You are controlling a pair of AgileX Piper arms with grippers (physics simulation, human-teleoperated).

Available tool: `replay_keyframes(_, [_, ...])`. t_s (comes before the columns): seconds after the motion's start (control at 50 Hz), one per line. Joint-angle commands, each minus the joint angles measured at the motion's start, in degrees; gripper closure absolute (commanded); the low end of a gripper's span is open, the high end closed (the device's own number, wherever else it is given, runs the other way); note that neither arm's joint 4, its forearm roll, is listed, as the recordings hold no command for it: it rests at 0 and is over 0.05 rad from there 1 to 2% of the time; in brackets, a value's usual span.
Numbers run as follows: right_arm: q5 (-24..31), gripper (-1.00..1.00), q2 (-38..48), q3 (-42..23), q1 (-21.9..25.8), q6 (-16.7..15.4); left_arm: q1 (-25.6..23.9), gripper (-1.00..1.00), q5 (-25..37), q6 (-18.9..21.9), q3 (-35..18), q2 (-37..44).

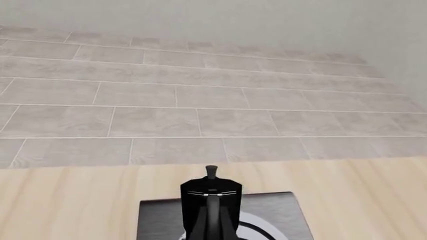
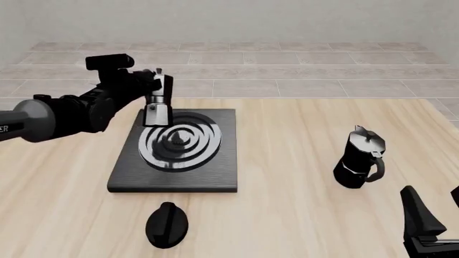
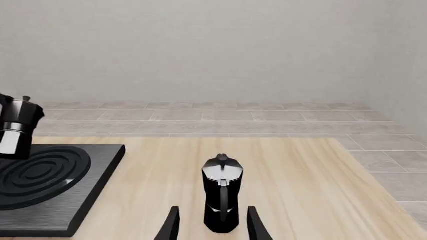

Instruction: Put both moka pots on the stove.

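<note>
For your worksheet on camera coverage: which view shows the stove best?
The front view: the whole stove shows, with all its rings and the held moka pot over its far edge. The right wrist view catches one end; the left wrist view shows only a strip behind the pot.

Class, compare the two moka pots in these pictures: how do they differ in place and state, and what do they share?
The left moka pot is over the back left of the stove; the right moka pot stands on the bare wooden table, well to the stove's right.

The left gripper is at the left moka pot; the right gripper is open with the right moka pot still ahead of its fingers, not yet gripped.

Both are upright, glossy and faceted, in black and silver.
</note>
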Motion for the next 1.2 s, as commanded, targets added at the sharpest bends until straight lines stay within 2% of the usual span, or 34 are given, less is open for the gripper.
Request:
replay_keyframes(0.02, [0.0, -1.0, 0.0, 0.0, -0.01, 0.01, 0.22, 1.0, -1.3, 0.35, -2.35, 0.88])
replay_keyframes(0.38, [0.0, -1.0, -0.01, 0.0, 0.0, -0.01, -0.09, 1.0, -3.13, 1.44, -0.67, 2.75])
replay_keyframes(0.66, [0.0, -1.0, 0.01, 0.0, 0.01, 0.0, -0.27, 1.0, -2.3, 1.68, 0.44, 2.69])
replay_keyframes(1.02, [0.0, -1.0, -0.02, 0.0, -0.01, 0.01, -0.51, 1.0, -0.34, 0.38, 5.11, -1.78])
replay_keyframes(1.2, [0.0, -1.0, 0.01, 0.0, 0.0, 0.01, -0.53, 1.0, -0.42, 0.21, 9.42, -5.05])
